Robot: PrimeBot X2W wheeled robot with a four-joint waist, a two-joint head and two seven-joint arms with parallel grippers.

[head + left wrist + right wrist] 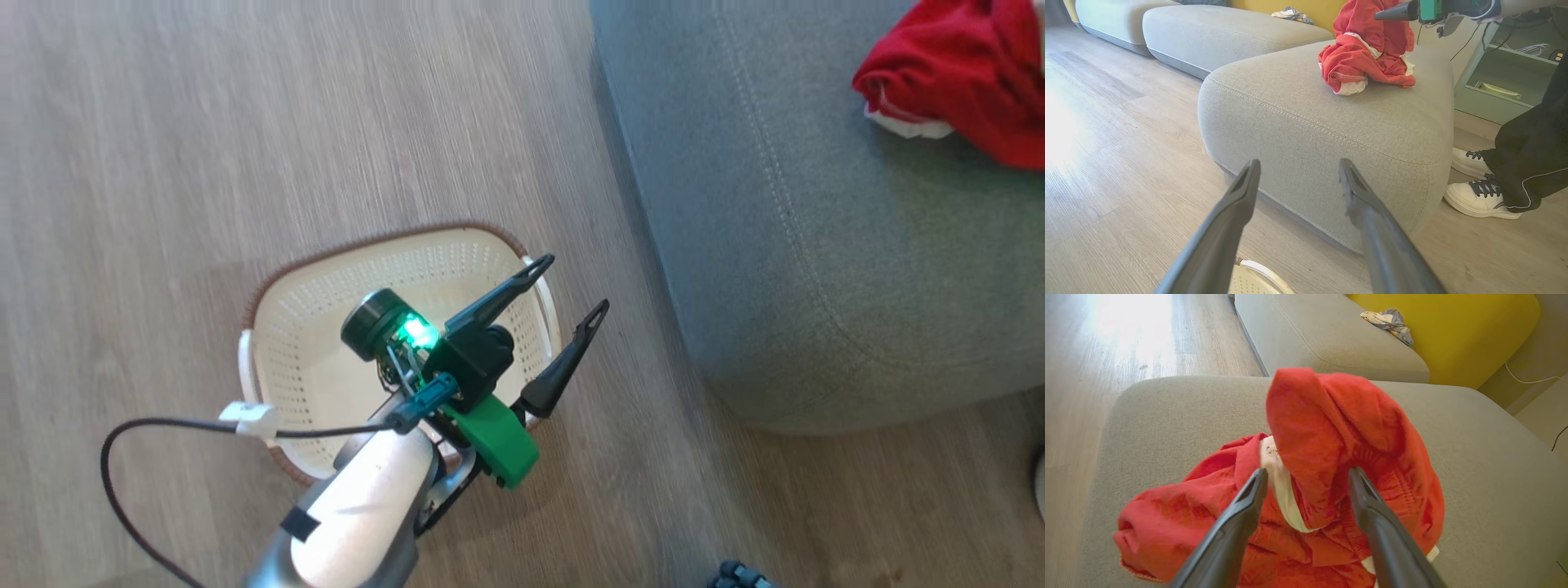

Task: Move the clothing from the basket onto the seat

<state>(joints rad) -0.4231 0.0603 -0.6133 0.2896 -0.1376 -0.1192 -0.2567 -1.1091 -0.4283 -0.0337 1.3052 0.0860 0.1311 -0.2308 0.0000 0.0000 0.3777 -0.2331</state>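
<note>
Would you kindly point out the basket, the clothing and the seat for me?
basket (302, 351), head view, perforated inner wall.
clothing (1331, 428), right wrist view, raised red fold.
seat (1310, 134), left wrist view, grey front side.

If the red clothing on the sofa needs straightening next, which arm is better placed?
Right. The open right gripper is at the clothing on the sofa; the left gripper hangs near the basket.

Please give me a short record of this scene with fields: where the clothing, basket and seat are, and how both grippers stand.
clothing: red heap lying on the seat
seat: grey sofa, beside the basket
basket: on the floor, no clothing in its visible part
left gripper: jaws open, above the basket's rim
right gripper: jaws open, over the clothing
person's white shoes: on the floor beside the seat
</note>
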